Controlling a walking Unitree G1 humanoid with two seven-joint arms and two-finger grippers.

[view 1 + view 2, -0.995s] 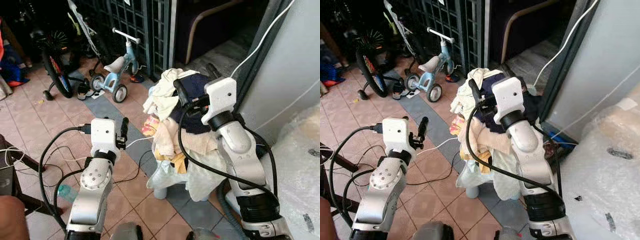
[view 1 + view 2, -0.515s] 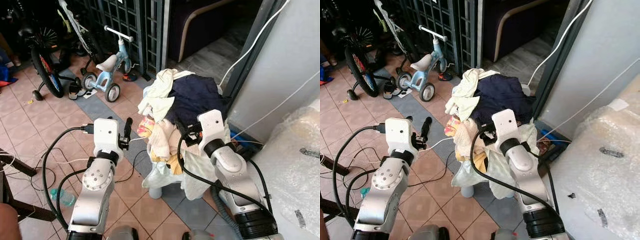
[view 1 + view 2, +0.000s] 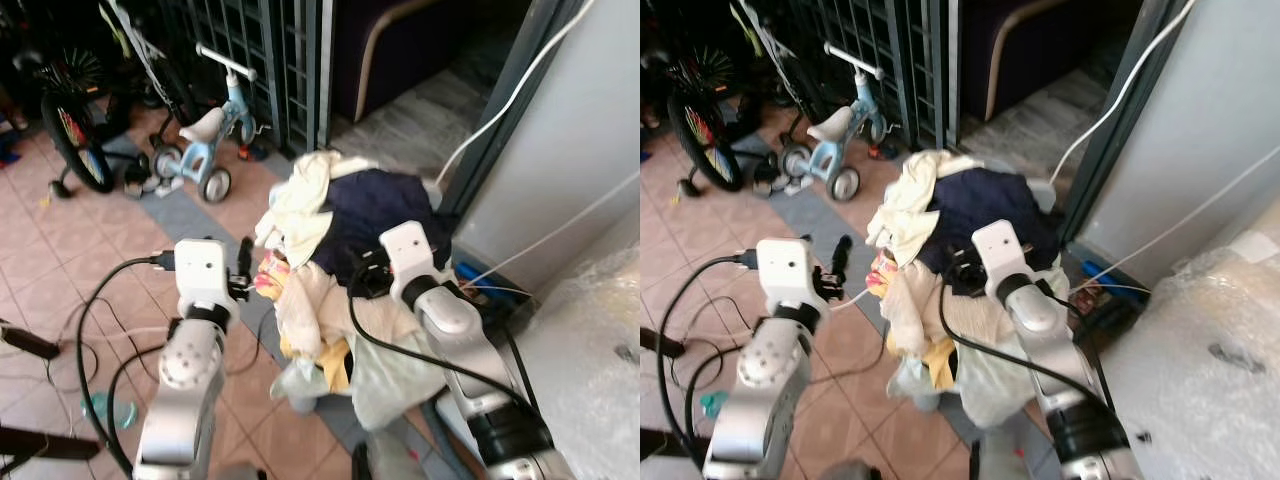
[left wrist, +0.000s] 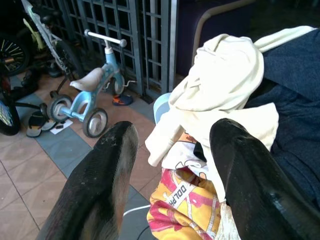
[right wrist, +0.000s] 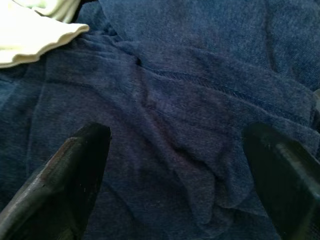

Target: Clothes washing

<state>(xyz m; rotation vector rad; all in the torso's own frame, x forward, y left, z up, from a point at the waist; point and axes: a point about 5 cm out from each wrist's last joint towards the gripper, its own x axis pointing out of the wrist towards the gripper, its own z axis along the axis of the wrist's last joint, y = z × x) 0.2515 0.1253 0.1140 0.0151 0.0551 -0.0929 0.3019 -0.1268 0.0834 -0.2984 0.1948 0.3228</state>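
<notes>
Two hands frame a heaped pile of laundry [image 3: 335, 270] that spills over a pale basket [image 4: 161, 106] standing on the tiled floor [image 3: 60, 250], beside a grey wall [image 3: 590, 150] and a dark doorway.

Step in hand: gathering clothes for the wash. The right hand [image 5: 175, 165] sits just above the navy garment [image 3: 385, 215] at the top of the heap, its two black fingers [image 5: 80, 165] spread wide apart with dark blue cloth between them; whether the tips touch the fabric cannot be told. The left hand [image 4: 170, 170] is raised just beside the pile on the robot's left, fingers likewise apart and empty, pointing toward a cream shirt [image 4: 225, 75] and a yellow printed cloth [image 4: 187, 205].

Next move, as a judgement: the right hand likely needs to press down into the navy folds and close on a thick bunch, then lift clear. A shallow pinch may slip, and a lift could drag neighbouring pieces off the heap.

Appearance of the load: loose, crumpled, mixed. Navy knit lies on top toward the wall; cream and white pieces drape over the side nearer the left hand; yellow and pinkish cloths hang lower; a pale greenish piece trails at the bottom.

Surroundings: a blue child's tricycle [image 3: 205, 140] and a bicycle wheel [image 3: 70, 140] stand close together by a dark metal grille [image 3: 270, 50]; black cables [image 3: 100, 310] lie on the floor.
</notes>
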